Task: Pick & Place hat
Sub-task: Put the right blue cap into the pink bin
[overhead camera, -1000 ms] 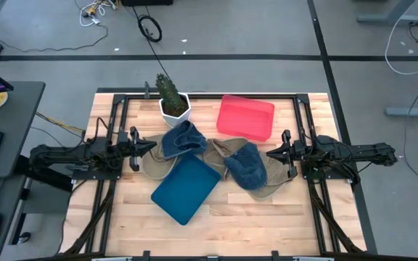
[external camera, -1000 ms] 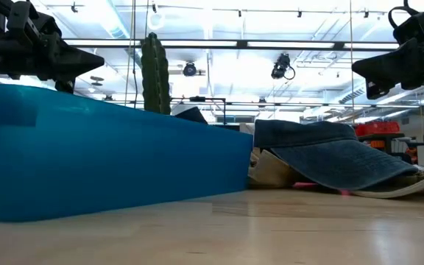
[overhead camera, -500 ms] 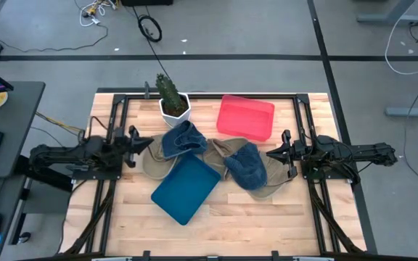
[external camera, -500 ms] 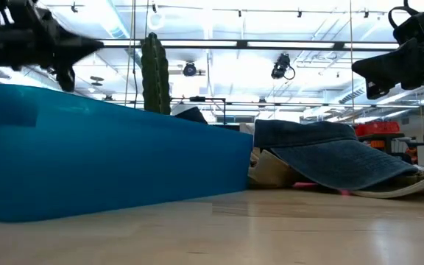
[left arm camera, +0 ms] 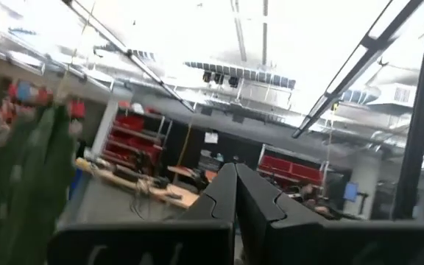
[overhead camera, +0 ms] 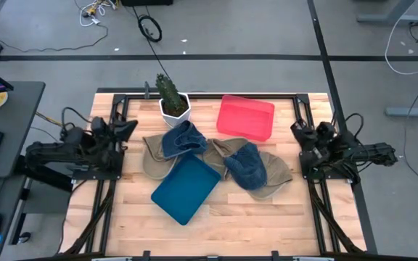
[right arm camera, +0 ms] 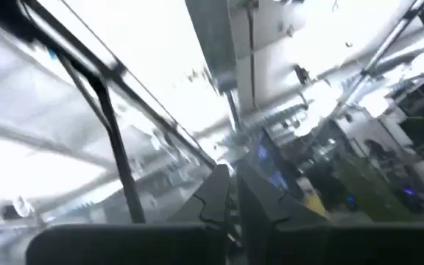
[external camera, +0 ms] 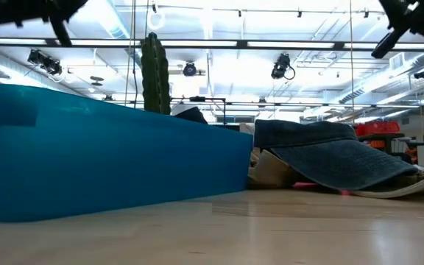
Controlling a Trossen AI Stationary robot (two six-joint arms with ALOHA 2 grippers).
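Wooden table [overhead camera: 231, 217]; only the high view shows the whole red bin [overhead camera: 246, 118].

A grey floor [overhead camera: 267, 29], crossed by dark tape lines [overhead camera: 216, 56] and carrying loose cables [overhead camera: 149, 27], is surrounding the wooden table [overhead camera: 245, 217], while a grey desk [overhead camera: 6, 130] is standing alongside and ceiling light strips [external camera: 219, 44] are shining above red shelving [left arm camera: 135, 147].
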